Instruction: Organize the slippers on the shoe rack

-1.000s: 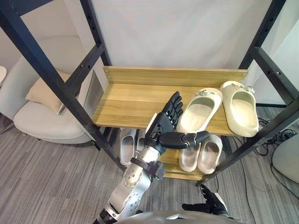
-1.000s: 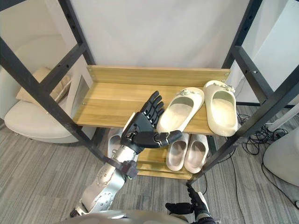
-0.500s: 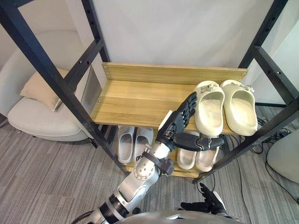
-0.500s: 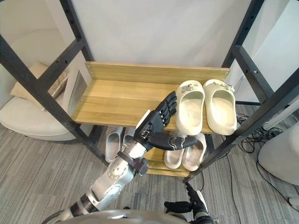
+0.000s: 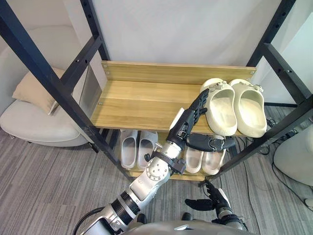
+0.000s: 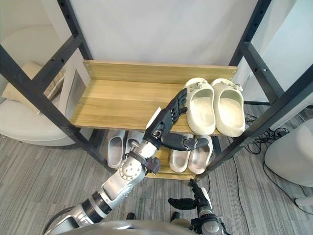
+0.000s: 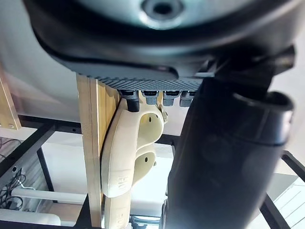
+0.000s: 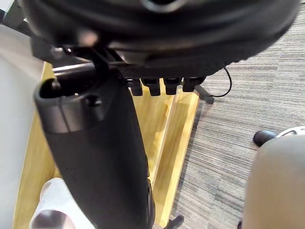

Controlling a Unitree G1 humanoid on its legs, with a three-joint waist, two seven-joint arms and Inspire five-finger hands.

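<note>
Two cream slippers stand side by side at the right end of the wooden top shelf (image 5: 142, 100): the left slipper (image 5: 222, 108) and the right slipper (image 5: 249, 112). My left hand (image 5: 191, 115) is open, its straight fingers resting against the left slipper's outer side and its thumb stretched out below the shelf's front edge. In the left wrist view the fingertips (image 7: 133, 101) touch that slipper (image 7: 126, 157). My right hand (image 5: 210, 200) hangs low near the floor with fingers relaxed.
On the lower shelf sit a grey pair of slippers (image 5: 137, 149) on the left and a pale pink pair (image 5: 203, 159) on the right. Black rack posts (image 5: 44, 73) frame both sides. A white armchair with a beige cushion (image 5: 32, 90) stands to the left.
The left cream slipper, earlier angled, has been pushed right and straightened against its mate. My left hand moved right with it. The camera has shifted a little.
</note>
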